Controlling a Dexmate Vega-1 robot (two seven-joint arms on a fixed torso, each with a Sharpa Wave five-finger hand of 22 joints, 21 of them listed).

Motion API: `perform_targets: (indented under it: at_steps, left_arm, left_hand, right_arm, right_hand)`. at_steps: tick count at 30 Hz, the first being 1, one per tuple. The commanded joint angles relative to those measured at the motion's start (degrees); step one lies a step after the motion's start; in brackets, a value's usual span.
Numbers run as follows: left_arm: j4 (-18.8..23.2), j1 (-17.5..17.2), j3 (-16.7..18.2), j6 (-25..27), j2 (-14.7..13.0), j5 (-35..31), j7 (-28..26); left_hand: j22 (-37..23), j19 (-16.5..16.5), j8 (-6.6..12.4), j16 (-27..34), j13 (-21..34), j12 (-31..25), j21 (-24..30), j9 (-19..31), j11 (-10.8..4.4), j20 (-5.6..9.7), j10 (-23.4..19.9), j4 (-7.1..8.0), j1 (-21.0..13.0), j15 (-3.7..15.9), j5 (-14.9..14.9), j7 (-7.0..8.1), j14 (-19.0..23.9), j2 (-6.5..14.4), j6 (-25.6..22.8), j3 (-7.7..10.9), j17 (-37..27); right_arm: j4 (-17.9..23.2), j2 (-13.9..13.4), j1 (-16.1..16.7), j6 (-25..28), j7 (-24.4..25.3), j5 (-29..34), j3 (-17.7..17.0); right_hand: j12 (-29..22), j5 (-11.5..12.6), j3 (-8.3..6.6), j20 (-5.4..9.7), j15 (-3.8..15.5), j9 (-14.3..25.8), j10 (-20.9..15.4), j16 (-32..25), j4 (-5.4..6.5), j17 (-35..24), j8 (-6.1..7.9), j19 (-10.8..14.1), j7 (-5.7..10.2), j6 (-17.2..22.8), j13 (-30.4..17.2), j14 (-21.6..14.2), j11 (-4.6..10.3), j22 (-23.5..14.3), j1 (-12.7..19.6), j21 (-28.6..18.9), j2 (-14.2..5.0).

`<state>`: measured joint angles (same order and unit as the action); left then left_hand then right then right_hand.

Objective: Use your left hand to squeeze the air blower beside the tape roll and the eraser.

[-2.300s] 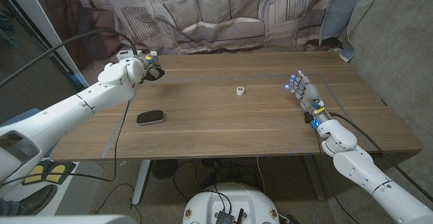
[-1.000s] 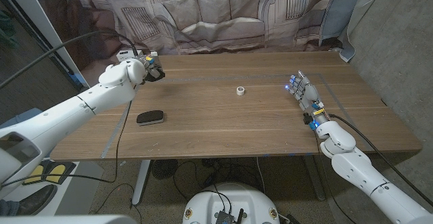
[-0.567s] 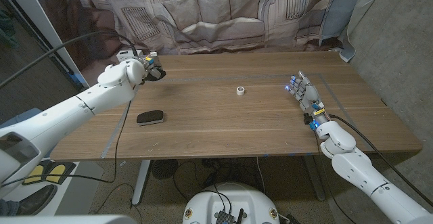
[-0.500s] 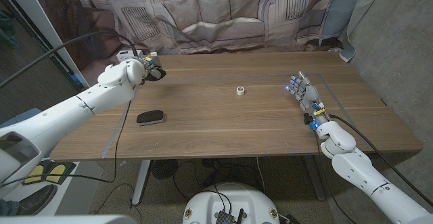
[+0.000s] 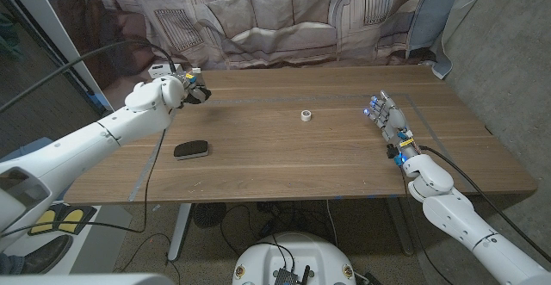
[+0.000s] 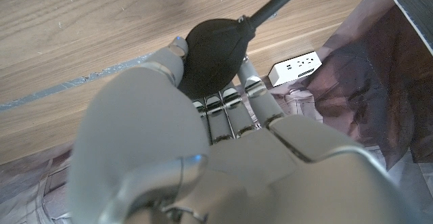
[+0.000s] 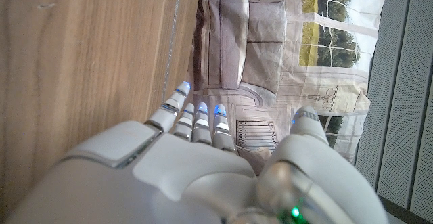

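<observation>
I see the air blower (image 6: pixel 211 56), a black rubber bulb with a thin black nozzle, gripped in my left hand (image 5: pixel 182 89) over the table's far left corner. The small white tape roll (image 5: pixel 305 114) lies flat mid-table, well apart. The black eraser (image 5: pixel 191 150) lies near the left edge.

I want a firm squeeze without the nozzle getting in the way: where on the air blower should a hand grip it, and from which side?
Grip the round black bulb of the air blower, not the thin nozzle, which is too slim to squeeze. Come from the end opposite the nozzle, so it points away from the palm. The left hand already holds it so, its fingers wrapped round the bulb.
</observation>
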<state>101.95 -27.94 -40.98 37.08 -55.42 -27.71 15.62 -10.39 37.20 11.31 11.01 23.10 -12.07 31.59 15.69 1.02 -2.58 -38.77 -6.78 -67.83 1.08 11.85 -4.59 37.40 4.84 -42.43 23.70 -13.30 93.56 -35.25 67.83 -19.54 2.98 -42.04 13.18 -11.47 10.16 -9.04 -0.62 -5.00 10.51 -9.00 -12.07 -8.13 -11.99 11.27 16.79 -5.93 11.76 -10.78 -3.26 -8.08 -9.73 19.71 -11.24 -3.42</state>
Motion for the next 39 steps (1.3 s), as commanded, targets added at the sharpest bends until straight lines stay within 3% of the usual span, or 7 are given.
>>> perform_targets:
  at_steps: [1, 16, 24, 35, 39]
  left_arm:
    - [1.2, 0.5, -0.5, 1.4, -0.9, -3.1, 3.1]
    - [0.9, 1.1, -0.7, 0.6, -1.0, -4.5, 6.3]
    - [0.9, -0.2, 0.1, 0.7, -0.7, -4.3, 5.1]
    - [-1.1, -4.4, 3.4, -3.3, -0.3, -0.5, -3.6]
    - [-2.7, -4.1, 2.9, -3.9, 0.3, -0.4, -4.2]
  left_hand:
    - [0.0, -1.6, -0.26, -0.3, 0.0, 0.3, -0.7, 0.0, -0.24, -0.37, 0.9, -0.08, 0.9, -0.20, -0.1, 0.23, -1.3, 0.0, 0.6, -0.20, 0.1]
    - [0.1, -3.9, -1.28, -0.1, -0.6, 1.5, -2.0, -0.7, -0.28, -0.76, 6.2, -0.28, 3.3, -0.63, -0.4, 0.43, -5.3, -0.7, 6.3, -2.31, 0.3]
    - [0.1, -4.1, -1.03, 0.2, -0.8, 1.3, -2.2, -0.9, -0.18, -1.04, 6.7, -0.31, 3.8, -0.71, -0.6, 0.30, -5.9, -0.7, 6.9, -2.99, 0.3]
    - [0.0, -2.9, 0.03, 0.9, -1.1, 0.4, -1.8, -1.3, -0.66, -0.24, 5.4, -1.02, 3.4, 0.17, -0.4, 0.95, -4.4, -0.3, 5.2, -2.75, 0.6]
    - [0.0, -2.7, 0.21, 1.0, -1.2, 0.1, -1.8, -1.4, -0.88, 0.13, 4.9, -1.30, 3.3, 0.40, -0.4, 1.22, -4.0, -0.5, 4.8, -2.82, 0.8]
  right_arm:
    - [0.8, -0.3, 0.6, -0.3, 0.5, 0.4, -0.5]
    - [0.7, -0.2, 0.8, -0.2, 0.6, 0.2, -0.6]
    - [0.7, -0.3, 0.8, 0.2, 0.7, 0.3, -0.5]
    - [1.2, -0.9, 0.7, 1.2, 1.1, 0.5, -0.5]
    - [1.3, -0.9, 0.8, 1.3, 1.2, 0.7, -0.4]
  right_hand:
    - [0.0, 0.0, -0.31, 0.11, -0.28, 0.1, -0.3, 0.1, -0.04, -0.2, -0.19, 0.4, -0.18, 0.4, -0.4, -0.4, -0.05, -0.1, 0.5, 0.1, 0.27]
    - [0.0, 0.0, -0.30, 0.09, -0.27, 0.1, -0.3, 0.0, -0.02, -0.2, -0.17, 0.4, -0.15, 0.4, -0.4, -0.5, -0.06, -0.1, 0.5, 0.1, 0.28]
    - [0.0, 0.0, -0.31, 0.10, -0.27, 0.1, -0.3, 0.0, -0.01, -0.2, -0.18, 0.4, -0.13, 0.4, -0.4, -0.5, -0.10, -0.1, 0.5, 0.1, 0.27]
    - [0.0, 0.0, -0.37, 0.11, -0.24, 0.1, -0.4, 0.0, 0.01, -0.2, -0.17, 0.4, -0.07, 0.5, -0.4, -0.6, -0.12, -0.1, 0.6, 0.1, 0.16]
    - [0.0, 0.0, -0.39, 0.12, -0.27, 0.1, -0.4, 0.0, 0.01, -0.2, -0.17, 0.4, -0.11, 0.5, -0.4, -0.6, -0.10, -0.1, 0.6, 0.1, 0.14]
